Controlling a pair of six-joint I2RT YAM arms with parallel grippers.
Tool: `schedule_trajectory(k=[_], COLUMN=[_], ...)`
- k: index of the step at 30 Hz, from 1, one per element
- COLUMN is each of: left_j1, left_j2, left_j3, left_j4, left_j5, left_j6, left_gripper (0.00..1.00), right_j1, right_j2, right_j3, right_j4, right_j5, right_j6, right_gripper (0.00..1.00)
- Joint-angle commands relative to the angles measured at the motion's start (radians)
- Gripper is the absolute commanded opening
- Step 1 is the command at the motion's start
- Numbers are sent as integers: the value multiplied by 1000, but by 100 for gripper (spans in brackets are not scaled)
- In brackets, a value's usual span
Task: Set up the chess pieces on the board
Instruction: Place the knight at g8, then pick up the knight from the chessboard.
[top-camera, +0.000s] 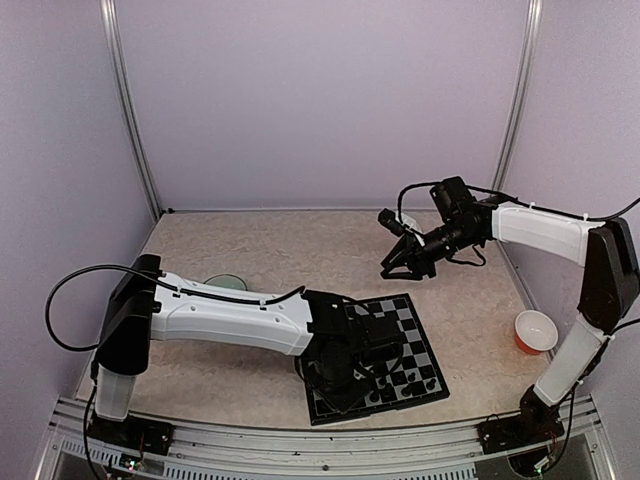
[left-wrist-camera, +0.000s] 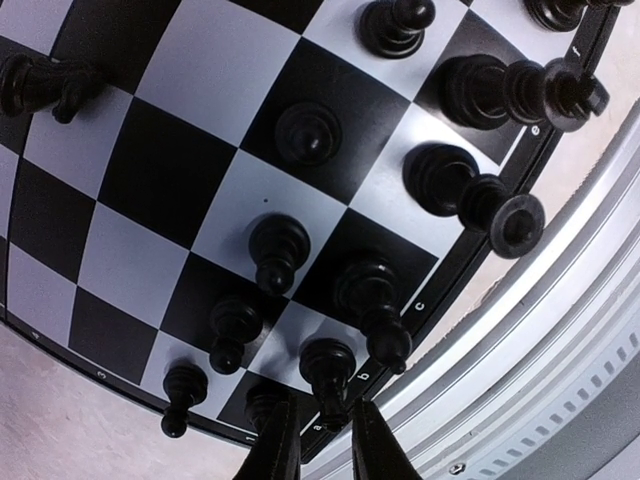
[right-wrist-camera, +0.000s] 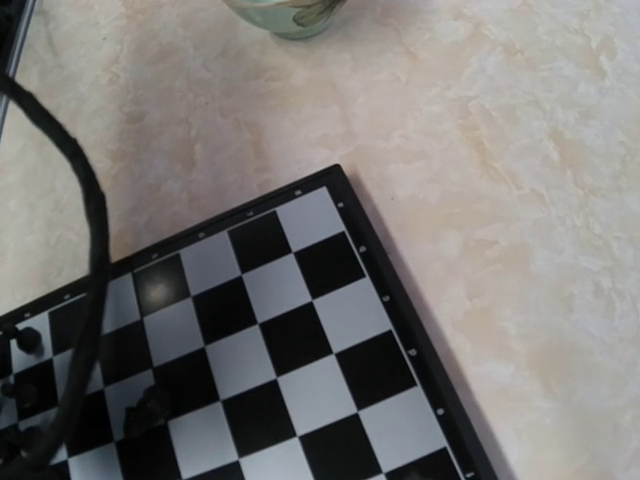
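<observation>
you see the left arm clad in smooth white shells between chunky black joints, and the right arm built the same. a thin black cable loops off the left arm's shoulder; a second cable curls at the right wrist. the left gripper has two tapered, glossy black fingers.

Left hand over board near corner (pieces alongside); right hand aloft, 2 fingers spread.
</observation>
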Motion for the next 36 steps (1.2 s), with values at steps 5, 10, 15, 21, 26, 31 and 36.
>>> schedule_trajectory(k=[5,10,15,21,26,31,36], left_j1=[-5,37,149,245,289,307,309], left_j2=[-61,-145,-225,-215,-159,-106,-47], left_j3=[142,173,0,-130,-169,-161,-135], left_j4=[-42,-7,172,348,432,484,483], left_j5=[-60,-172,-157,-50,40,106,116], left_j6=[8,26,79,165,188,203,195], left_gripper=[25,34,36,36,37,35,34], right_j1=[3,1,1,1,-4,-5,-5], right_j2=[1,-54,-130,-267,-311,-273,-263], right_j3=[-3,-46,-102,-227,-284,-288,-292], right_j4=[-24,21,27,112,155,151,149], right_j5=[-16,53,68,122,142,149,147], right_j6=[-5,-9,-14,-4,-10,-23,-31], right_gripper=[35,35,34,35,36,36,37])
